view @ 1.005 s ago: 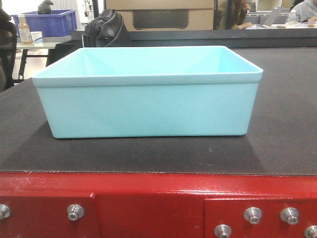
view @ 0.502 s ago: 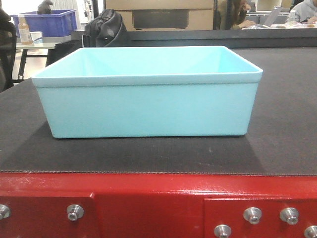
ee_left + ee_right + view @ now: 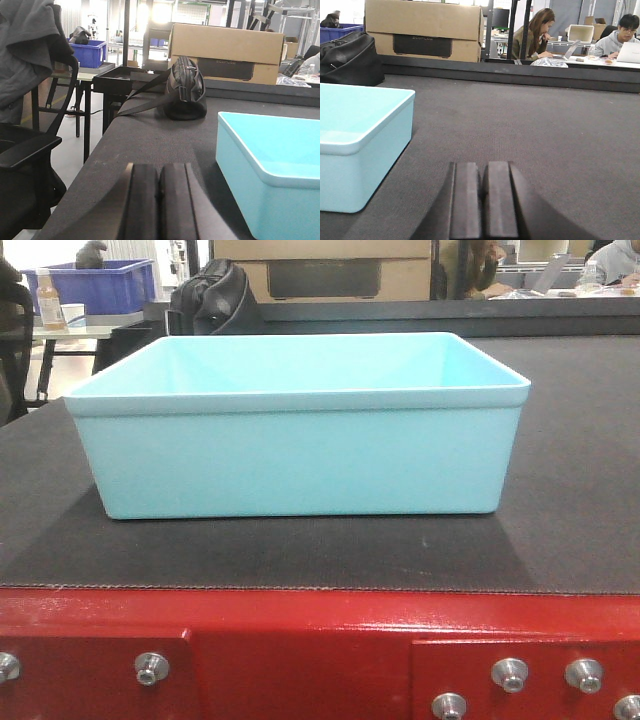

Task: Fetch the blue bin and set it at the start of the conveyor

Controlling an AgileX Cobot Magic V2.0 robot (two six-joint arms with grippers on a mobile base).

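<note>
We see the blue bin [image 3: 296, 430] resting on the conveyor start [image 3: 560, 510], long axis crosswise. Our left claw [image 3: 159, 200] and right claw [image 3: 484, 200], both pinched closed and empty, flank the bin's short ends, about equally near.

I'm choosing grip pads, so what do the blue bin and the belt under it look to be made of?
The blue bin looks like smooth moulded plastic: plain, faintly glossy walls, rounded corners, thick rim. The belt looks like matte dark woven or textured rubberised fabric; its fine weave shows, but the exact material is uncertain.
</note>
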